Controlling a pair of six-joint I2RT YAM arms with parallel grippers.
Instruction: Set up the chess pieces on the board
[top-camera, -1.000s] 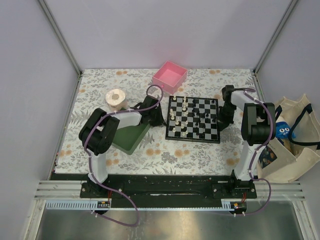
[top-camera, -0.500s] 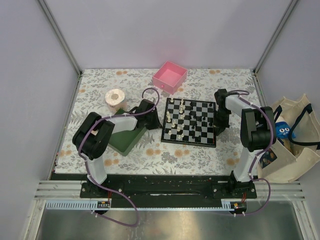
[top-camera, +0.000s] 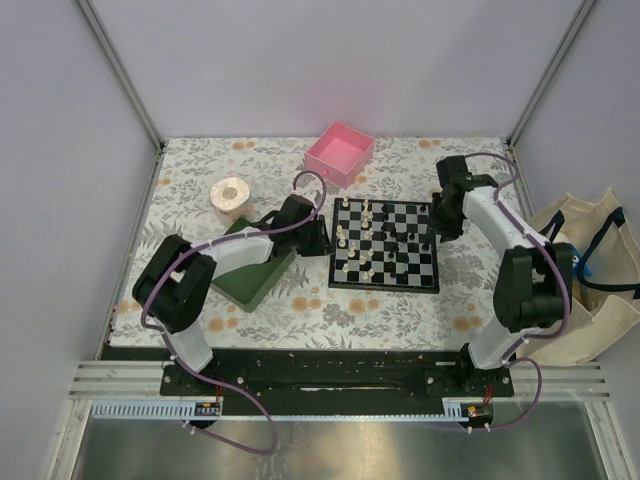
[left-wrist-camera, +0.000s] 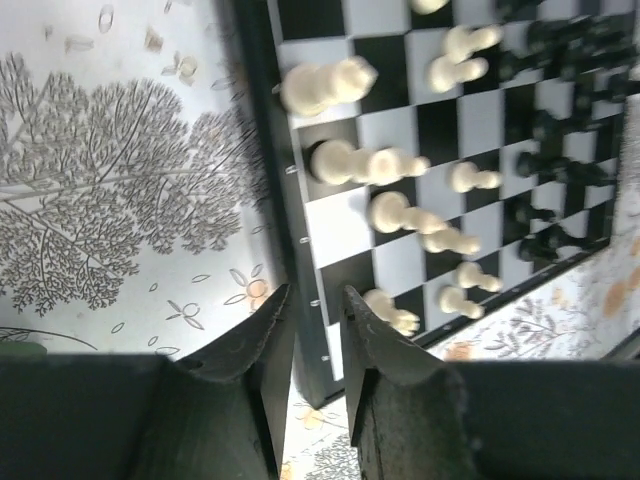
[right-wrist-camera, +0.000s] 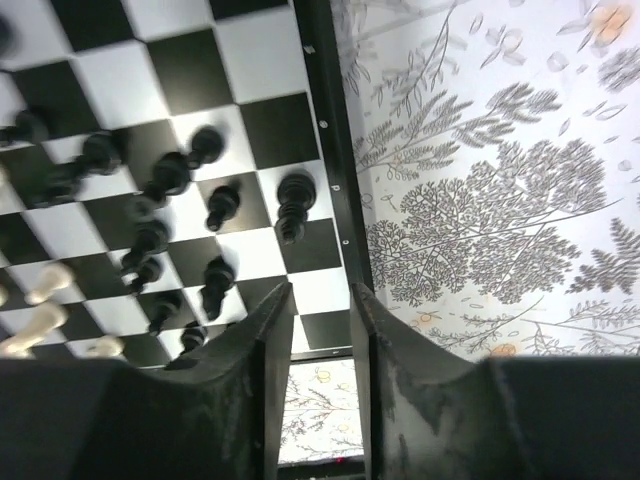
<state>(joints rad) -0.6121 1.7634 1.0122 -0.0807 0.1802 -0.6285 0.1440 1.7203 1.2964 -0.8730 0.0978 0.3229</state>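
The board lies mid-table, nearly square to the table edge. Cream chess pieces stand scattered on its left half and black chess pieces on its right half. My left gripper is at the board's left edge. In the left wrist view that gripper is slightly open, its fingers astride the dark rim, with cream pieces beyond. My right gripper is at the board's right edge. Seen from the right wrist, it is open over the rim, near black pieces.
A pink square box stands behind the board. A green tray lies under the left arm, with a paper roll behind it. A cloth tote bag sits off the table's right side. Metal frame posts rise at the back corners.
Both grippers, shut on the board's side edges before, have opened. The board has shifted and turned a little and now sits straighter. The right arm has stretched farther back.
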